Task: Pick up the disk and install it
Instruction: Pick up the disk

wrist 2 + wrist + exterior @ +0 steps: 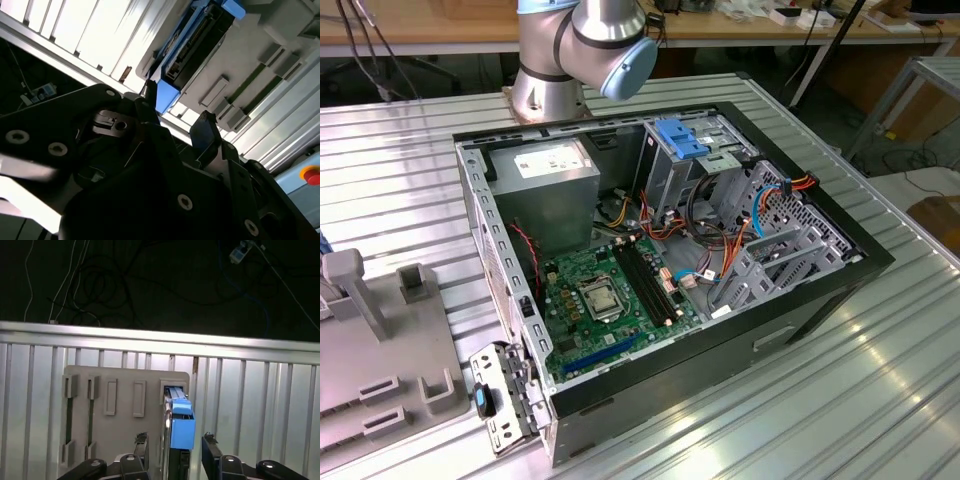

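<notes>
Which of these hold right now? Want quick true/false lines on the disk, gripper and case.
1. The disk stands on edge in a slot of the grey holder. True.
2. The gripper is shut on the disk. False: in the first wrist view it is open, with one of its fingers on each side of the disk and a gap showing on both sides.
3. The disk already sits in the computer case. False: it is in the holder on the ribbed metal table.
4. The case lies open with its motherboard exposed. True.
</notes>
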### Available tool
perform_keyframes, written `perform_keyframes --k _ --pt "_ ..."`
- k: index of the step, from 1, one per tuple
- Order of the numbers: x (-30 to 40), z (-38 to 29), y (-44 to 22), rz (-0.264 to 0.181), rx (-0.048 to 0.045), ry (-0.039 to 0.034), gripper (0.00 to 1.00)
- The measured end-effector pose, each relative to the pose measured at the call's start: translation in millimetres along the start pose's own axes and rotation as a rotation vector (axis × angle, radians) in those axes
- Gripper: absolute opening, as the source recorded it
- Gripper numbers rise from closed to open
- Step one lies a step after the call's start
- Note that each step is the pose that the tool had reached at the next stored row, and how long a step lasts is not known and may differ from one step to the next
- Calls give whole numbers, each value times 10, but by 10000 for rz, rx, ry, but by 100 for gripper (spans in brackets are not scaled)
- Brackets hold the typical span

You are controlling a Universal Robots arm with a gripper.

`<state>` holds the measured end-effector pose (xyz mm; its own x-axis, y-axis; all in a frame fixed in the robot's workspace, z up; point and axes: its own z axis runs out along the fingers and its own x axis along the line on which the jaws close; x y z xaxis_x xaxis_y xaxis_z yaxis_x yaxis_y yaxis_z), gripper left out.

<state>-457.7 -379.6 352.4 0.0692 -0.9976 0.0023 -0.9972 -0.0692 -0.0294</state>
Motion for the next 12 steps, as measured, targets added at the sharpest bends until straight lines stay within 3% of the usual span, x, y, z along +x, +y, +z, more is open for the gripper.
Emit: perform_keyframes --k 6,7,12 --pt "-25 90 1 148 10 3 55" --pt "-27 205 39 152 50 5 55" --pt "-28 309 49 152 72 6 55"
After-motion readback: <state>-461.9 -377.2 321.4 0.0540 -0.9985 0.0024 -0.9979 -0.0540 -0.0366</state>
